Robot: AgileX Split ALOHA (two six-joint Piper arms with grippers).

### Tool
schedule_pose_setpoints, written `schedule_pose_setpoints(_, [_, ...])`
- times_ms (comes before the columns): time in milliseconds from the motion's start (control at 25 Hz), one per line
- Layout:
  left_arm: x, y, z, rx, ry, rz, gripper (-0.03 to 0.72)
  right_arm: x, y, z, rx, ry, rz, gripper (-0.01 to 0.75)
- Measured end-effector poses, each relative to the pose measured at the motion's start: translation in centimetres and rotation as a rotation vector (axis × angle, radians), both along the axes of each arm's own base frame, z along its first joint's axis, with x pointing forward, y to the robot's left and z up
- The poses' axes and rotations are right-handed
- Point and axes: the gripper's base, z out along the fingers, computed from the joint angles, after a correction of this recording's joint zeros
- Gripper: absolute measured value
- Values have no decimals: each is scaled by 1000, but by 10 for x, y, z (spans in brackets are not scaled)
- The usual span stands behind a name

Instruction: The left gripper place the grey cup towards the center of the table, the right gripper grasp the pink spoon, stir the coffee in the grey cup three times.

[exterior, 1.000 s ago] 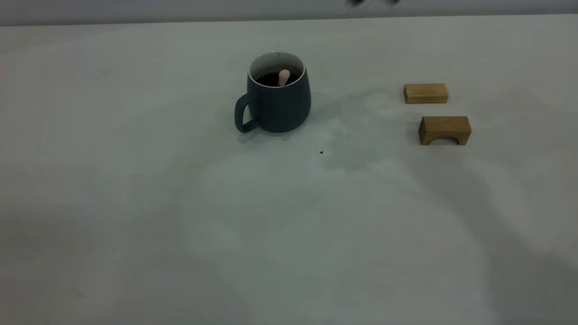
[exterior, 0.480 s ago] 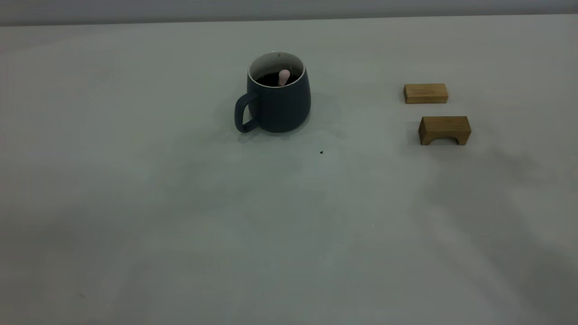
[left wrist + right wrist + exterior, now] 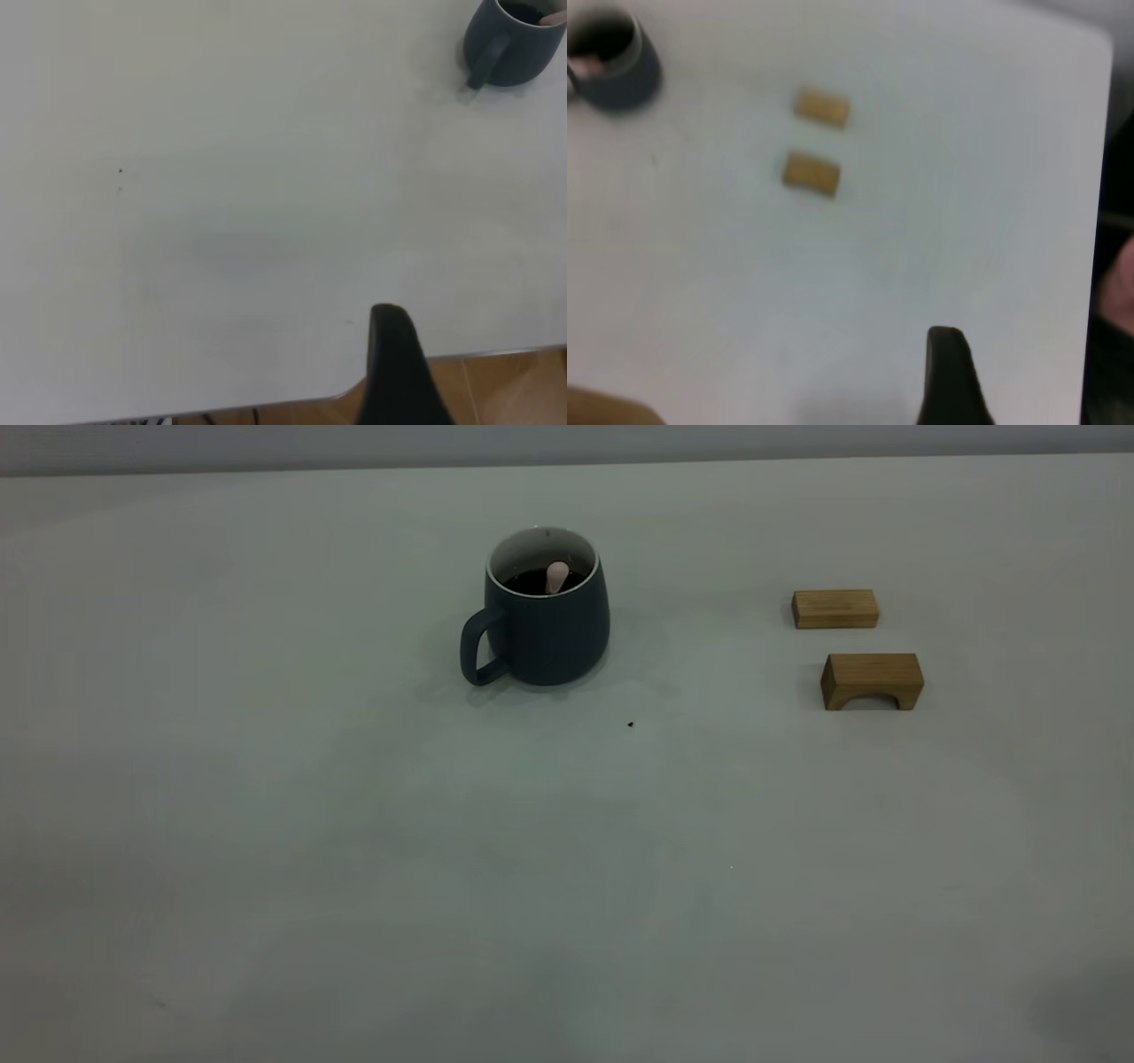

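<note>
pink spoon (image 3: 556, 576) in grey cup (image 3: 547, 627) — both arms well off

Pink spoon (image 3: 556, 576) bowl hidden in coffee (image 3: 532, 583)

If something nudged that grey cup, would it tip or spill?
The grey cup looks wider at its base, so probably slides rather than tips. The coffee sits well below the rim, so spilling seems unlikely. The pink spoon leaning inside may shift.

The grey cup (image 3: 545, 615) stands upright on the table (image 3: 354, 850), toward its middle, its loop handle on the exterior view's left. Dark coffee (image 3: 530, 582) fills it below the white rim. The pink spoon (image 3: 556, 576) leans inside, only its pale rounded handle showing.
</note>
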Motion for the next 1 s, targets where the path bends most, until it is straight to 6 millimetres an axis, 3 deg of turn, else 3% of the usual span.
schedule_pose_setpoints(160, [0,0,0,0,0,0,528,-52,-16,-11,91,-105,7,538])
schedule_pose_setpoints(400, [0,0,0,0,0,0,528,-94,-20,-70,186,-110,-78,538])
schedule_pose_setpoints(520, [0,0,0,0,0,0,528,-102,-19,-98,193,-103,-140,538])
schedule_pose_setpoints(760, [0,0,0,0,0,0,528,-106,-18,-134,195,-132,-218,538])
schedule_pose_setpoints(1000, [0,0,0,0,0,0,528,-100,-21,-146,148,-147,-218,538])
